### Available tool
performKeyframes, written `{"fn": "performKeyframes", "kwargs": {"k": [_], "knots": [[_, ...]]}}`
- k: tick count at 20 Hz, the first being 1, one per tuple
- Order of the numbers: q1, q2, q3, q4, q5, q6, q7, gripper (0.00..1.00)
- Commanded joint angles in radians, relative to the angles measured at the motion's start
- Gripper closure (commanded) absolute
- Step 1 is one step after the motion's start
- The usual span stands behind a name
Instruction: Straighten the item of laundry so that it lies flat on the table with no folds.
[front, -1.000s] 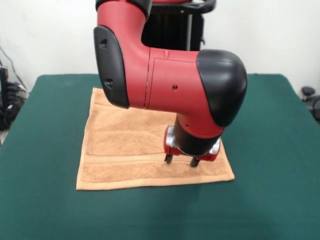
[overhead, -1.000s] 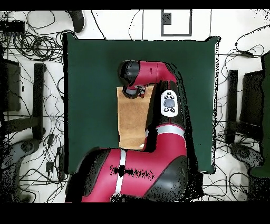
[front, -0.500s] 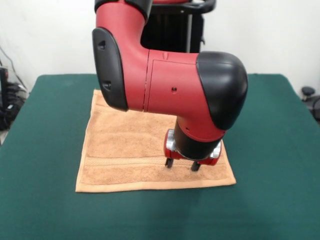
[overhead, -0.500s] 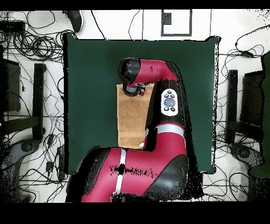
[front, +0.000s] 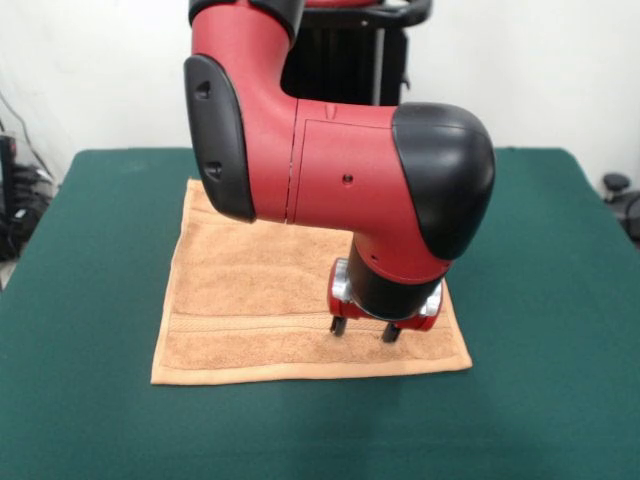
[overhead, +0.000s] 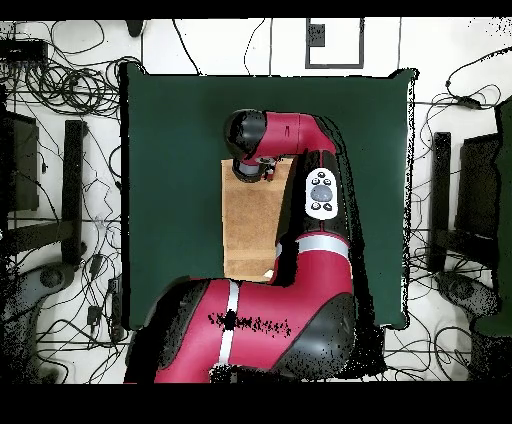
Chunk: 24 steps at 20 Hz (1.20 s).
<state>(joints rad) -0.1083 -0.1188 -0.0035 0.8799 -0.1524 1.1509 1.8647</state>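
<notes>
claw (front: 363, 331): two dark fingertips spread apart, pointing down at a slight tilt, holding nothing; tips at or just above the towel, contact cannot be told
claw position: over the towel's woven band, near the towel's front right corner in the front view
towel (front: 250, 290): light orange-tan, spread out on the tabletop, edges roughly straight, no fold showing in the part that is visible; its far right part is hidden behind the arm
tabletop (front: 540, 300): dark green, much larger than the towel
arm (front: 340, 160): red and black, reaching down over the towel
</notes>
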Motion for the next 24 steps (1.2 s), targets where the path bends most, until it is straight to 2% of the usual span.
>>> {"fn": "performKeyframes", "kwargs": {"k": [1,24], "knots": [[0.035,0.069,0.039,-0.021,0.020,-0.286,0.286,0.00],[0.015,0.030,0.033,0.011,0.022,-0.293,0.270,0.00]]}}
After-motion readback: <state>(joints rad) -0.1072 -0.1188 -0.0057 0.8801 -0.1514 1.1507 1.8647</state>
